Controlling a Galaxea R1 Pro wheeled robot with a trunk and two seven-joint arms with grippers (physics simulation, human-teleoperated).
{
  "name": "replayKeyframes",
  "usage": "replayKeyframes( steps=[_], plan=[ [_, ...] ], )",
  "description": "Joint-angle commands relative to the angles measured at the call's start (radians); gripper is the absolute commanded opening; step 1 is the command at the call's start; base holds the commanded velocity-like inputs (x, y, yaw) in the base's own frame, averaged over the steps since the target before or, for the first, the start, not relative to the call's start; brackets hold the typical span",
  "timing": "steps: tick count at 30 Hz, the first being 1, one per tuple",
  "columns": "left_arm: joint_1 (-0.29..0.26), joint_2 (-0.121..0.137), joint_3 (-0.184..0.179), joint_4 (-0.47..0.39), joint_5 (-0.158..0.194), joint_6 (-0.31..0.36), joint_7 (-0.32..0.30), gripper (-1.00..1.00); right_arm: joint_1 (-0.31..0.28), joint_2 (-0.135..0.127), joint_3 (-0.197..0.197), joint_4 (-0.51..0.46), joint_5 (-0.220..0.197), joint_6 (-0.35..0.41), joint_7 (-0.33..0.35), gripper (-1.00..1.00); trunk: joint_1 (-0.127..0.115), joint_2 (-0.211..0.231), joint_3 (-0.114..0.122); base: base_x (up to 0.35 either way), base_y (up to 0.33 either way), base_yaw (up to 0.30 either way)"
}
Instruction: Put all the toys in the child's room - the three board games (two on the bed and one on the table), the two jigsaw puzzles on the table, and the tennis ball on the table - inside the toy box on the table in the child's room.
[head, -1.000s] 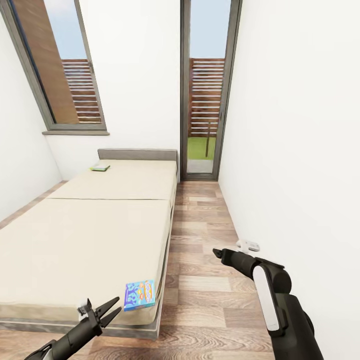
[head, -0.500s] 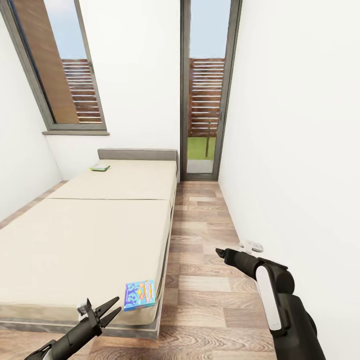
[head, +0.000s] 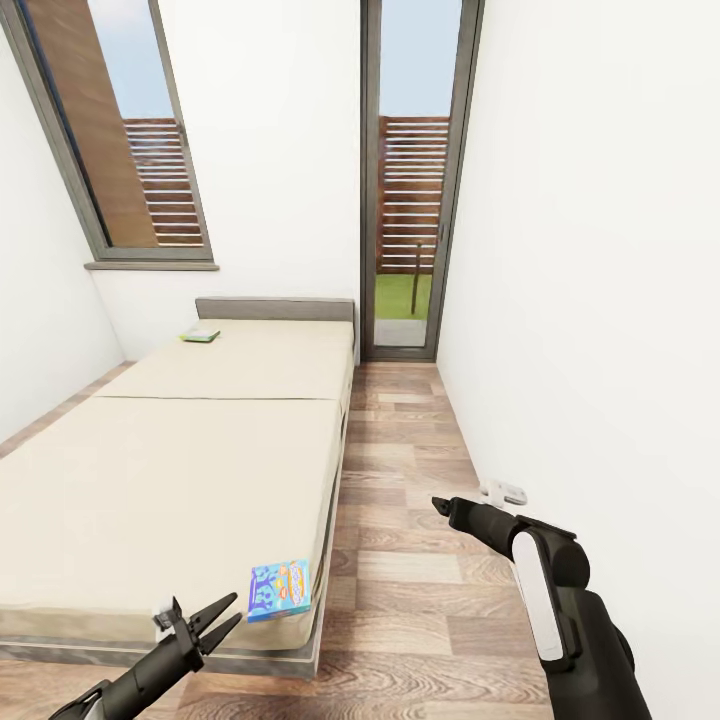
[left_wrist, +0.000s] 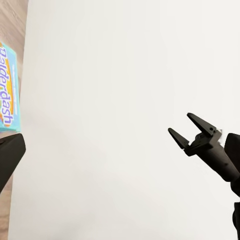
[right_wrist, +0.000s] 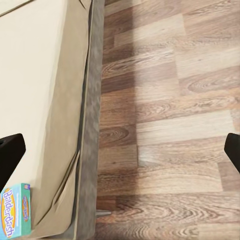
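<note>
Two board games lie on the bed (head: 150, 480): the blue board game (head: 279, 589) at its near corner, another (head: 200, 335) by the headboard. Left pincer (head: 222, 614), jaws apart, sits just beside the blue box, its nearer arm. Right pincer (head: 437, 503): jaws apart

My head camera looks down the narrow room from high up, over the bed (head: 200, 470) toward the glass door (head: 410, 200). My right wrist camera faces straight down, near the bed edge and floor (right_wrist: 165, 100). My left wrist camera faces the white wall. All three catch the blue board game (head: 279, 589).
</note>
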Motion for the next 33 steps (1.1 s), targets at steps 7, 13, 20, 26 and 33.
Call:
replayKeyframes(
  steps=[7,13,20,26,33],
  plan=[
    [-0.001,0.0,0.029,0.002,-0.001,0.01,-0.002,1.0,-0.001,0.0,-0.003,0.0,-0.002,0.005,0.001,1.0,0.0,0.0,-0.001,0.0,0.0,0.0],
    [-0.001,0.0,0.033,0.003,-0.002,0.008,-0.001,1.0,-0.001,0.0,-0.004,0.0,-0.002,0.004,0.001,1.0,0.0,0.0,-0.001,0.0,0.0,0.0],
    [-0.001,0.0,0.033,0.003,-0.003,0.008,0.002,1.0,-0.001,-0.001,-0.004,0.0,-0.002,0.005,0.001,1.0,0.011,-0.021,-0.01,0.0,0.0,0.0],
    [-0.001,0.0,0.033,0.003,-0.003,0.008,0.008,1.0,-0.001,0.0,-0.003,0.0,-0.002,0.004,0.001,1.0,0.034,-0.063,-0.029,0.0,0.0,0.0],
    [-0.001,0.0,0.033,0.003,-0.002,0.008,0.04,1.0,-0.001,0.001,-0.002,-0.001,-0.002,0.004,0.001,1.0,0.061,-0.112,-0.051,0.0,0.0,0.0]
  ],
)
